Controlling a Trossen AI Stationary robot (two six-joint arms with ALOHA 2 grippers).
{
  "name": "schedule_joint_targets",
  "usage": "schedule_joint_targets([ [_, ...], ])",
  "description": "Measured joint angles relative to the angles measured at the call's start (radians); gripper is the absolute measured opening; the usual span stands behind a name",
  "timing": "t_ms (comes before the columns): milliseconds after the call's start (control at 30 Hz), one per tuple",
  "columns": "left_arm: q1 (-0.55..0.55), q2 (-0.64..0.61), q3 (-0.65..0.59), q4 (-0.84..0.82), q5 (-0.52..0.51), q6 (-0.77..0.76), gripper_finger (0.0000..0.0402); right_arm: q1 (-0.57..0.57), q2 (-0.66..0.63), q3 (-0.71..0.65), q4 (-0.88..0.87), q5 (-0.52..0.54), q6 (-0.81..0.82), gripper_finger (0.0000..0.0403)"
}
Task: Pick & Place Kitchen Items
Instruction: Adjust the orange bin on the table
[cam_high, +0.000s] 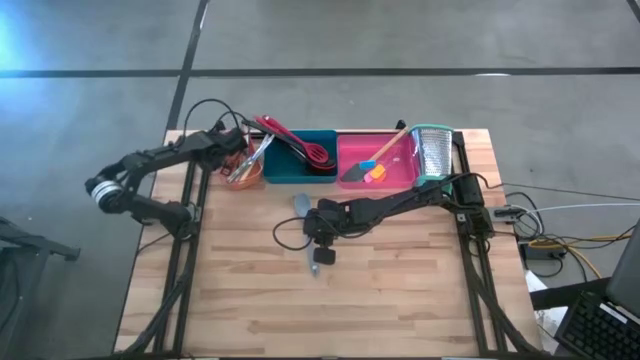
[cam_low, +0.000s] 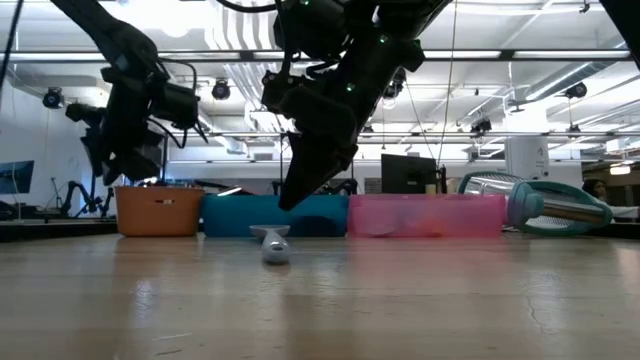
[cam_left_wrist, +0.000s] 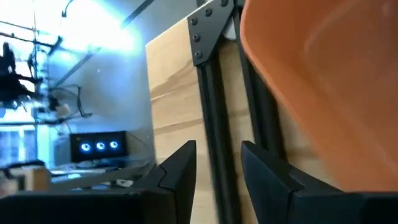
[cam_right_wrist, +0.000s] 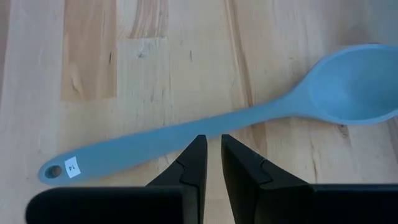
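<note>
Right gripper (cam_right_wrist: 212, 152) above grey-blue spoon (cam_right_wrist: 205, 127), jaws narrow, nearly shut, holding nothing; spoon flat on table (cam_high: 400, 290), just in front of teal tray (cam_high: 300, 157); risk: jaws too narrow to straddle handle, tips would press it and skid it aside; left gripper (cam_left_wrist: 214, 165) beside orange tray (cam_left_wrist: 323, 81), jaws slightly apart, empty.

A pale wooden surface (cam_high: 400, 290) stands on a grey concrete floor (cam_high: 330, 40) crossed by dark seams. Cables (cam_high: 570, 240) trail off beside it. Behind it, bright ceiling lights (cam_low: 560, 55) hang over a workshop with a dark monitor (cam_low: 405, 172).
</note>
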Motion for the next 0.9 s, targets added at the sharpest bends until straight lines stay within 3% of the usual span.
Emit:
schedule_joint_targets([
  [467,-0.003,0.141,-0.005,0.101,0.026,-0.218,0.0128,0.0,0.0,0.0,0.0,-0.001,-0.002,0.0043],
  [767,-0.016,0.09,-0.007,0.176,0.118,-0.218,0.0124,0.0,0.0,0.0,0.0,0.0,-0.004,0.0044],
  [900,-0.017,0.086,-0.007,0.201,0.135,-0.137,0.0122,0.0,0.0,0.0,0.0,-0.001,-0.004,0.0044],
])
